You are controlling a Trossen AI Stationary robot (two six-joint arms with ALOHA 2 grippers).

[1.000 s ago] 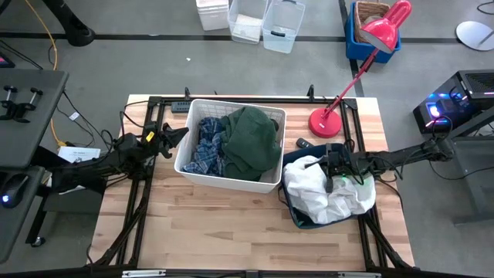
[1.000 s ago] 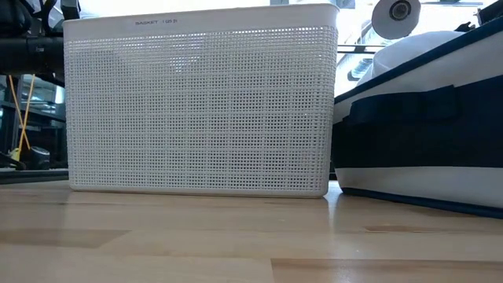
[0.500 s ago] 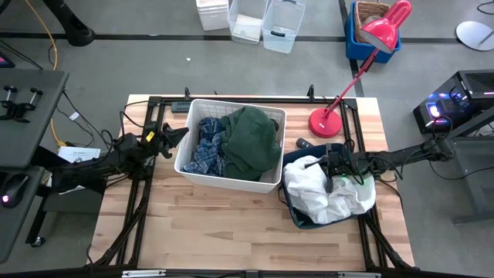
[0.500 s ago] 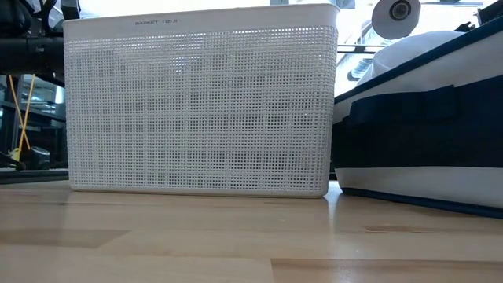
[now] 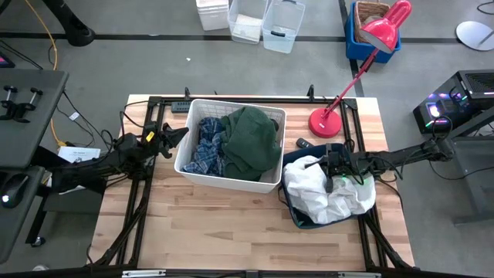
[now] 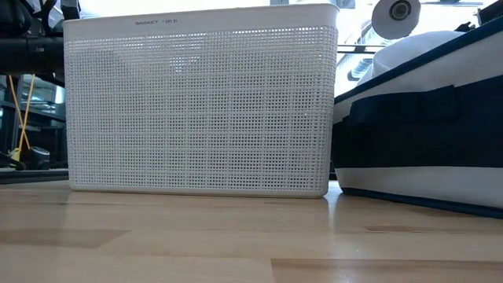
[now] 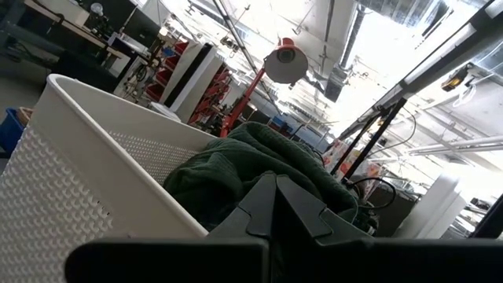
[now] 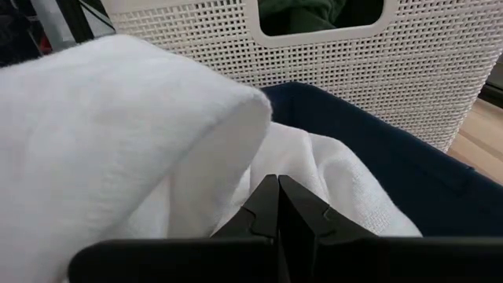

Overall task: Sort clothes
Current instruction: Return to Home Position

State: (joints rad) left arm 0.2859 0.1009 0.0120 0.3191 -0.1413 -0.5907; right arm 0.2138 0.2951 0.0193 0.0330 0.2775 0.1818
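The white lattice basket [image 5: 185, 166] stands mid-table and holds the blue-and-white plaid shirt [image 5: 207, 148] and the dark green garment [image 5: 253, 139], which also shows in the left wrist view [image 7: 236, 169]. The thin white garment [image 5: 328, 194] lies heaped in the navy bin [image 5: 302, 221] and hangs over its rim. The dark grey garment is out of sight. My left gripper [image 5: 180, 133] is shut and empty, just outside the basket's left wall. My right gripper [image 5: 329, 160] is shut, at the bin's far side over the white garment [image 8: 157, 118]. My right gripper's shut fingertips [image 8: 277, 189] lie level, close against the white garment's folds [image 8: 314, 169]. I cannot tell whether they touch the cloth. My left gripper touches nothing.
A red desk lamp [image 5: 328, 122] stands on the table's far right, with a small dark remote [image 5: 304, 143] beside it. A black frame rail [image 5: 231, 99] runs along the far edge. Bare wood [image 5: 216, 224] lies in front of the basket.
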